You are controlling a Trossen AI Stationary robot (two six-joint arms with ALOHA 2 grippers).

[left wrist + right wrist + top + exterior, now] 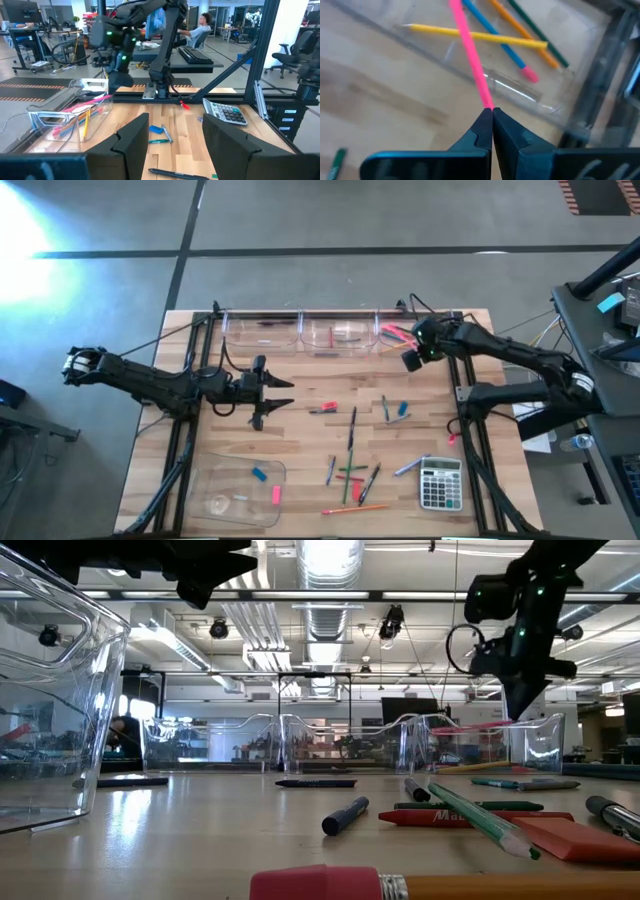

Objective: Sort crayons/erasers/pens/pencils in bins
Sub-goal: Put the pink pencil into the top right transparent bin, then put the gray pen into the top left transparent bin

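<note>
1. Two arms are over the table [300,415]. The right tool [492,111] has its fingers pressed together on the end of a pink pencil [470,60], holding it above the right-hand clear bin [400,337] at the far edge, where yellow, orange, blue and green pencils already lie.
2. The left tool [172,135] hangs spread and empty above the table's middle-left, near nothing in particular.
3. Risk, as I judge it — the pink pencil is held only by its very tip, so it could swing or slip free at an angle. Released like that, it may catch the bin's rim and roll back onto the table.
4. Another risk: the bin is light, clear plastic with thin walls, so a nudge from the tool coming down could shove it along the smooth wood.
5. Shapes and surfaces — the pencils are long, thin and round, likely to roll; the table is pale, planked wood, flat and slick-looking.
6. Still loose on the table: dark pens [352,425], stubby red and green crayons [350,473], and small blue erasers [402,409], beside a grey calculator [440,483]. The shallow tray [215,472] near the front left holds a few small blocks.
</note>
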